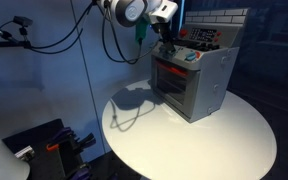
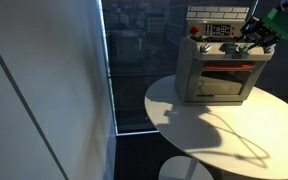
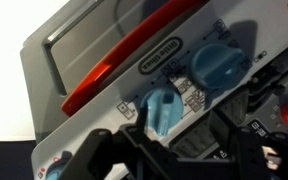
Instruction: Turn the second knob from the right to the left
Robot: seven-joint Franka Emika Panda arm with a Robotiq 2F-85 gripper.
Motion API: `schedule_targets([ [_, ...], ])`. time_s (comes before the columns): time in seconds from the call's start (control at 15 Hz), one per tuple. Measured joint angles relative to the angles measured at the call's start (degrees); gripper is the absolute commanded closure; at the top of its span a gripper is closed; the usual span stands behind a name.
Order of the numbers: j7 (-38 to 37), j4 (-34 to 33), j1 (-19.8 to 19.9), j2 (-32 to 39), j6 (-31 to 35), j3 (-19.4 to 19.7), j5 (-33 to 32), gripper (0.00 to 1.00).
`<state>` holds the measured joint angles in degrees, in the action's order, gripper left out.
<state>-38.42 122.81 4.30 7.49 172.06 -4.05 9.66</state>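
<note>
High on the toy oven [image 3: 74, 60], the nearer blue knob [image 3: 164, 108] sits just beyond the gripper [image 3: 174, 150], facing its spread jaws.

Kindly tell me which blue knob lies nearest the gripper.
The lighter blue knob, just above the gripper in the wrist view; the darker knob sits farther up.

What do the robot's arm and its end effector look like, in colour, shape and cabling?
The arm has rounded white segments with dark joints. Black cables hang in loops from it. Near the wrist sits a bright green part. The end effector is black, with blocky fingers. No markings on the arm are readable.
</note>
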Motion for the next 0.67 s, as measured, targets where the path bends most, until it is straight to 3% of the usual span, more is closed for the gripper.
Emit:
schedule_targets([
  [0.67,-0.6,0.0,0.0,0.0,0.0,0.1,0.0,0.39],
])
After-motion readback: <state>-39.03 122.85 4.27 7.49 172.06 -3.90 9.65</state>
